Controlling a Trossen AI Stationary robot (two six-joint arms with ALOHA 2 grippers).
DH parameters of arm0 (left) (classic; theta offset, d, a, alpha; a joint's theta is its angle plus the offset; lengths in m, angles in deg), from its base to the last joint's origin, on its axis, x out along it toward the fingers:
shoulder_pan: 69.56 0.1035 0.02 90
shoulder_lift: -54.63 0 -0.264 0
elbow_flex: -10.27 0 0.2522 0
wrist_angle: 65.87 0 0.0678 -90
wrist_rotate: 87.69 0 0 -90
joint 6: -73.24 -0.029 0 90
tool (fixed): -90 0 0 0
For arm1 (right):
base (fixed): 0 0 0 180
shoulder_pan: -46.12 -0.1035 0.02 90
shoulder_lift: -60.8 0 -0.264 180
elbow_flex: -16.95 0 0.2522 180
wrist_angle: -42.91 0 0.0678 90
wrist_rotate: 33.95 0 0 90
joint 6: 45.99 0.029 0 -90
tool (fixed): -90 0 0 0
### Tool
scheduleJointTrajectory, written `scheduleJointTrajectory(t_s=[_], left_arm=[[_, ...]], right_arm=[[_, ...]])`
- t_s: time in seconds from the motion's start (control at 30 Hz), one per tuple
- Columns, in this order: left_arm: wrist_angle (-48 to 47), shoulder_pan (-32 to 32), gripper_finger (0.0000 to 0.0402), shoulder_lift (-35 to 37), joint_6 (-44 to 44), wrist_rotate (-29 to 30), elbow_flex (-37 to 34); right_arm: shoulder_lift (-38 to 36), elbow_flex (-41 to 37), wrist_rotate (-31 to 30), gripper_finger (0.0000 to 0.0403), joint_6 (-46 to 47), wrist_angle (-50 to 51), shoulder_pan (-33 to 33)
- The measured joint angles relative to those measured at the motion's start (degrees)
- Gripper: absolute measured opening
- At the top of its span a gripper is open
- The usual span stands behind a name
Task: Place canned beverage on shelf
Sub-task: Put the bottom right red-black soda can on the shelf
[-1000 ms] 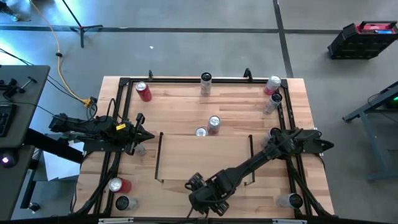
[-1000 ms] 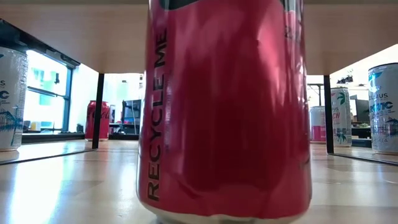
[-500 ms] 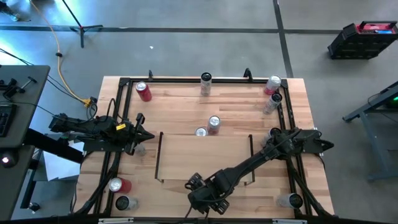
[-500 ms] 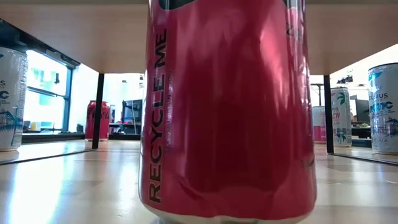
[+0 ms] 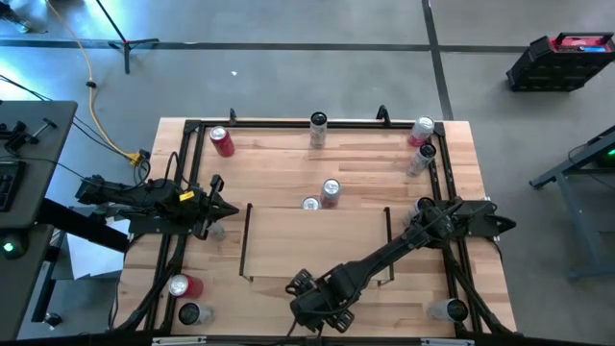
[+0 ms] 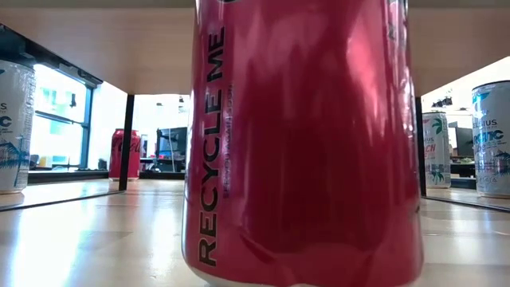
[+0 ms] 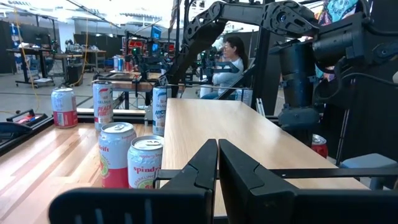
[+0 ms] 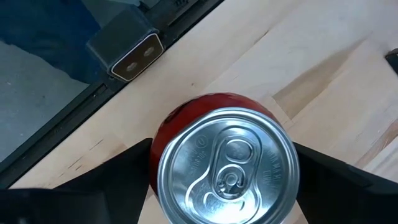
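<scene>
A red can [image 8: 227,168] stands upright near the table's front edge. It fills the low view [image 6: 299,143] and is hidden under the arm in the high view. My right gripper [image 5: 322,306] comes down over it, one finger on each side [image 8: 224,149]. The shelf [image 5: 317,240], a light-wood bay with black rails, lies just beyond it toward the far edge. My left gripper [image 5: 216,207] waits shut at the table's left, pointing level toward the shelf [image 7: 217,152]. My right gripper has the red can between its two fingers, which meet the can's opposite side walls [image 8: 155,146] below the rim. The fingers [image 8: 118,180] come from above, slanting down. The can stays upright, top up; whether its base is off the table cannot be told.
Several other cans stand about: a red one far left [image 5: 222,141], others along the far rail [image 5: 318,130] [image 5: 421,132], a pair behind the shelf [image 5: 330,192], more at the near corners [image 5: 183,285] [image 5: 447,309]. A black frame [image 5: 288,122] edges the tabletop.
In the low view the red can has shifted a little toward the table's right and near edge, staying upright. My right gripper has hardly moved.
</scene>
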Motion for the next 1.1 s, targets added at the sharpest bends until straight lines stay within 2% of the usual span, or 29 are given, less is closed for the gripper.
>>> scheduleJointTrajectory(t_s=[0.17,0.37,0.63,0.77,0.93,1.1], left_arm=[[0.0,0.0,0.0005,0.0,0.0,0.0,0.0],[0.0,0.0,0.0005,0.0,0.0,0.0,0.0],[0.0,0.0,0.0005,0.0,0.0,0.0,0.0],[0.0,0.0,0.0005,0.0,0.0,0.0,0.0],[0.0,0.0,0.0005,0.0,0.0,0.0,0.0],[0.0,0.0,0.0005,0.0,0.0,0.0,0.0]], right_arm=[[0.0,0.0,0.3,0.0302,0.0,0.0,-0.1],[0.1,0.4,1.3,0.0298,0.0,-0.2,-0.6],[0.2,10.2,-0.1,0.0296,0.6,1.3,-2.8],[-3.8,8.6,-0.6,0.0295,4.0,-2.0,-3.0],[-8.1,9.4,-5.0,0.0295,12.0,1.8,-2.4],[-12.0,9.8,-9.1,0.0295,18.3,9.8,-1.3]])
